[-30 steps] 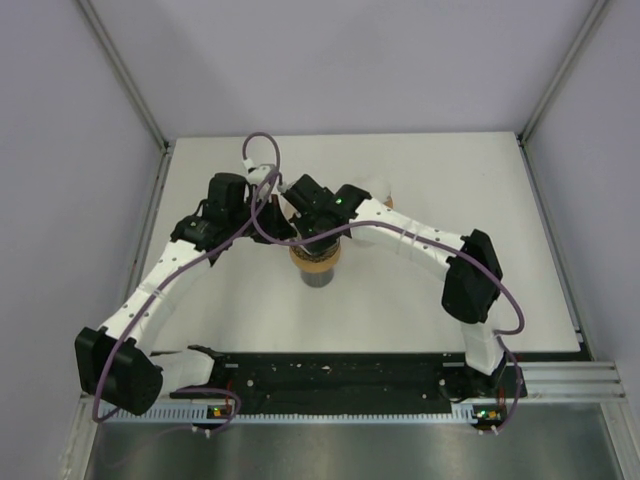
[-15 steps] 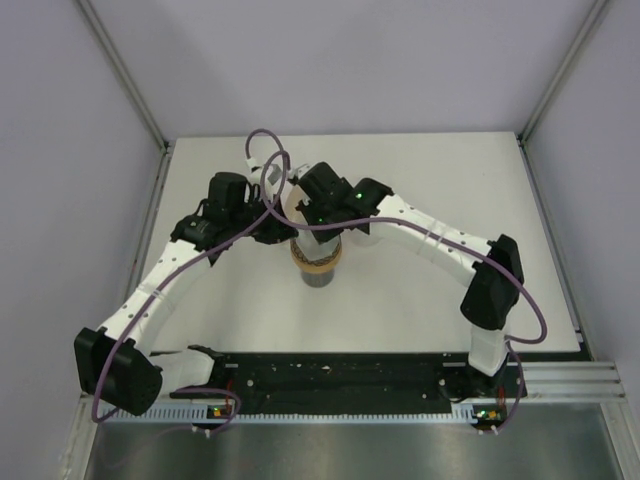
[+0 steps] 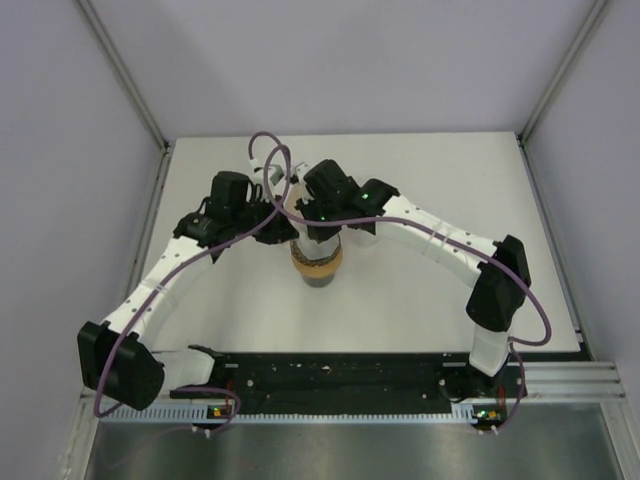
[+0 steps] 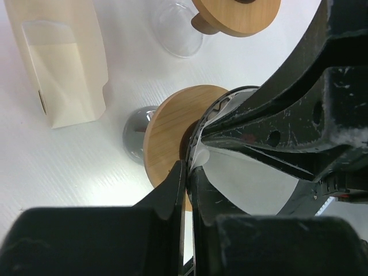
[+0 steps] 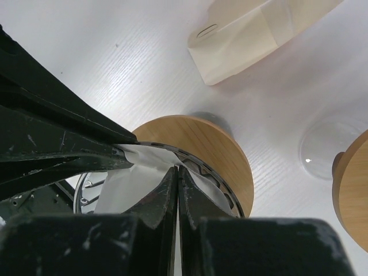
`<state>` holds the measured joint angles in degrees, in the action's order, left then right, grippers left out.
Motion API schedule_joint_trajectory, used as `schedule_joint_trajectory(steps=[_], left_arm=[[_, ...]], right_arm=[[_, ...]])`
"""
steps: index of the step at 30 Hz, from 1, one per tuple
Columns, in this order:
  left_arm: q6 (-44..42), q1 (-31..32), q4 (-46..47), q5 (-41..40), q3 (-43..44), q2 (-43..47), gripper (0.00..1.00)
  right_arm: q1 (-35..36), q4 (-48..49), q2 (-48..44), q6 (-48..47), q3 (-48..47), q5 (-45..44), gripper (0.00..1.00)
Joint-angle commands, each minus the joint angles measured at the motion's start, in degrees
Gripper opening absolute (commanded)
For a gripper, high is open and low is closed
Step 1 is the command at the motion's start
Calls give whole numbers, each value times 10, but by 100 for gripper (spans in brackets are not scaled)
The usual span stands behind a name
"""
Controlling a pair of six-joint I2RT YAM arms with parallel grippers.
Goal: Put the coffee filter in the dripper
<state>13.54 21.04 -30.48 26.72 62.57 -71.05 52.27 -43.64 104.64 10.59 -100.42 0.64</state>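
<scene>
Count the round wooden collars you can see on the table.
2. One wooden collar rings the dripper holding the coffee filter; the second collar lies beyond it, beside a clear glass piece. The arms may hide others.

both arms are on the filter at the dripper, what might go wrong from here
1. The left pincer and the right pincer both look shut on the thin coffee filter. Pulling in different directions could tear it.
2. The dripper looks top-heavy, so a sideways nudge may tip it.
3. Both pincers crowd the same rim and might collide.
</scene>
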Motion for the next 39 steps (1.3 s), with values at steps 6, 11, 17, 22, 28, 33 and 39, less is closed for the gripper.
schedule_joint_trajectory(steps=[6,11,17,22,28,33,39], left_arm=[[-44,5,-39,20,31,-9,40],[-48,5,-15,15,47,-2,58],[-46,5,4,15,37,-30,57],[-47,5,1,4,46,-43,53],[-49,5,-22,25,75,-18,61],[-51,5,-16,6,71,-10,61],[-73,6,-11,-3,62,-43,51]], right_arm=[[-14,80,-2,-3,18,44,0],[-14,84,-1,0,23,52,0],[-14,90,-4,4,31,58,0],[-14,93,-3,5,33,65,0],[-17,93,-7,4,44,59,0],[-18,94,-8,5,46,63,0],[-17,95,-8,6,47,68,0]])
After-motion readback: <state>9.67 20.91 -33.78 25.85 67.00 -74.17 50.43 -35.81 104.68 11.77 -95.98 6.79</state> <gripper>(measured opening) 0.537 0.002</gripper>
